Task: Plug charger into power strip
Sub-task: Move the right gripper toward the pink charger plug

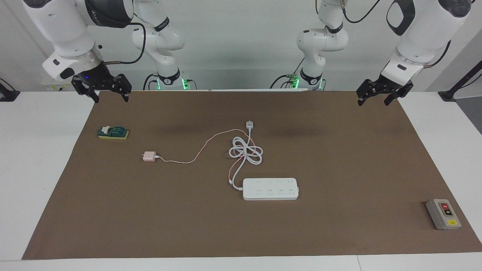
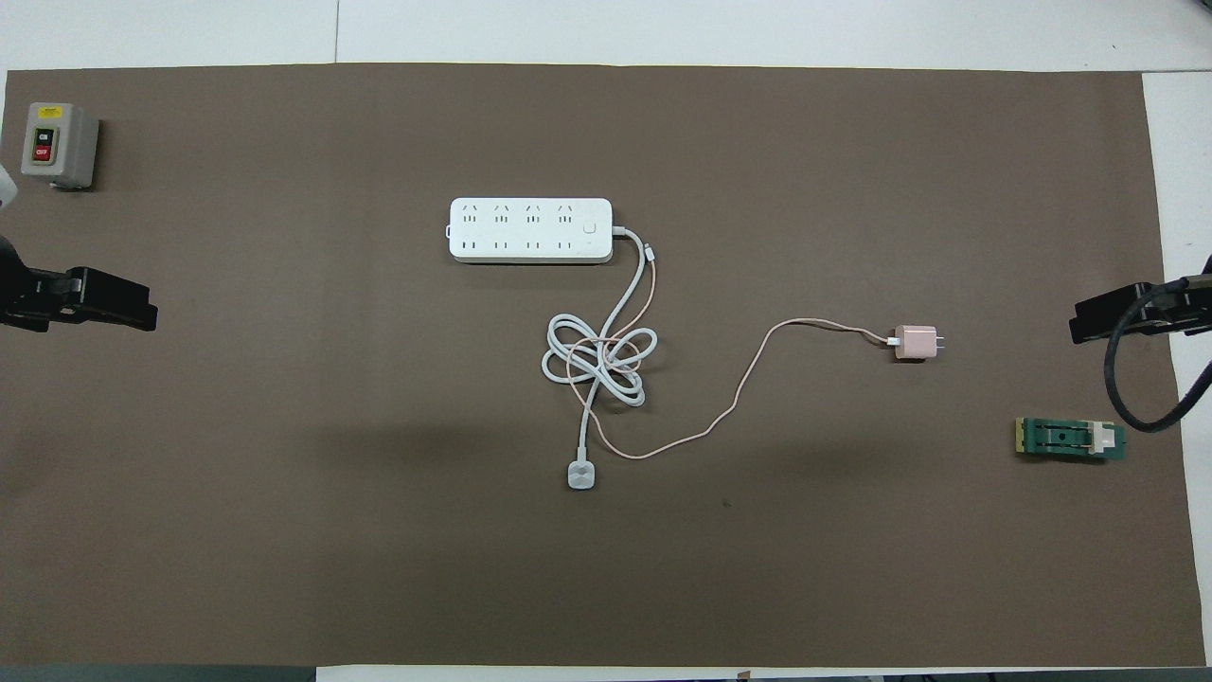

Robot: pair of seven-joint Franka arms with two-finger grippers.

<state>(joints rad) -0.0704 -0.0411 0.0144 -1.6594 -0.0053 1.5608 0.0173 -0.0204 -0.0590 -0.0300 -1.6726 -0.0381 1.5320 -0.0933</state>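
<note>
The power strip (image 1: 270,189) (image 2: 530,230) lies flat on the brown mat, sockets up, near the table's middle. Its thick white cord (image 1: 245,150) (image 2: 597,365) is coiled nearer to the robots and ends in a small white plug (image 1: 249,124) (image 2: 581,474). The pale-pink charger (image 1: 149,156) (image 2: 915,343) lies on the mat toward the right arm's end, its thin pink cable running into the coil. My right gripper (image 1: 111,98) (image 2: 1084,327) hangs open over the mat's edge at that end. At the other end, my left gripper (image 1: 373,101) (image 2: 142,314) hangs open too. Both are empty.
A grey switch box (image 1: 443,213) (image 2: 57,144) with a red and black switch and a yellow label sits at the left arm's end, farther from the robots than the strip. A small green and yellow block (image 1: 113,132) (image 2: 1070,439) lies at the right arm's end, nearer to the robots than the charger.
</note>
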